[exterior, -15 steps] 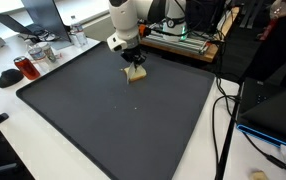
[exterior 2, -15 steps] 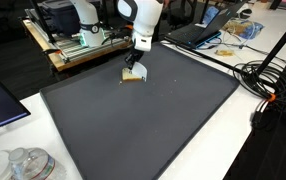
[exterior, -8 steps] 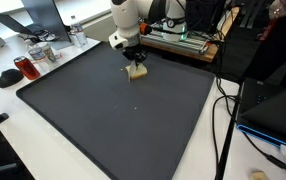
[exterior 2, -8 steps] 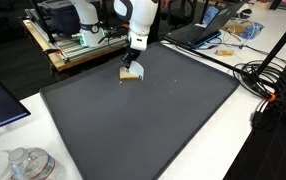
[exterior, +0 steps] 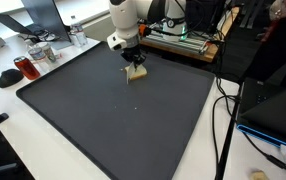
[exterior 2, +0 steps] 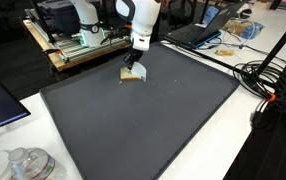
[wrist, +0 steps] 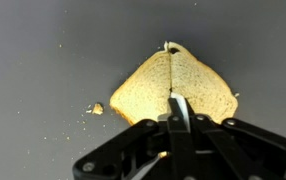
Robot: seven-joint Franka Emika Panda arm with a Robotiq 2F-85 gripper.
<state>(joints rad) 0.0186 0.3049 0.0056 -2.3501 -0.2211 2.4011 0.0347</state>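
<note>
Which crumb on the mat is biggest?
The tan crumb just off a corner of the bread slice in the wrist view; the others are tiny pale specks.

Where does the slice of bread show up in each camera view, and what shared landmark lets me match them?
In an exterior view: the bread lies near the far edge of the dark mat, upper middle of the picture.
In an exterior view: the bread lies near the mat's far edge, upper left of centre.
Wrist view: the bread fills the centre, crumbs to its left.
Shared landmark: the shut gripper directly over the bread.
</note>
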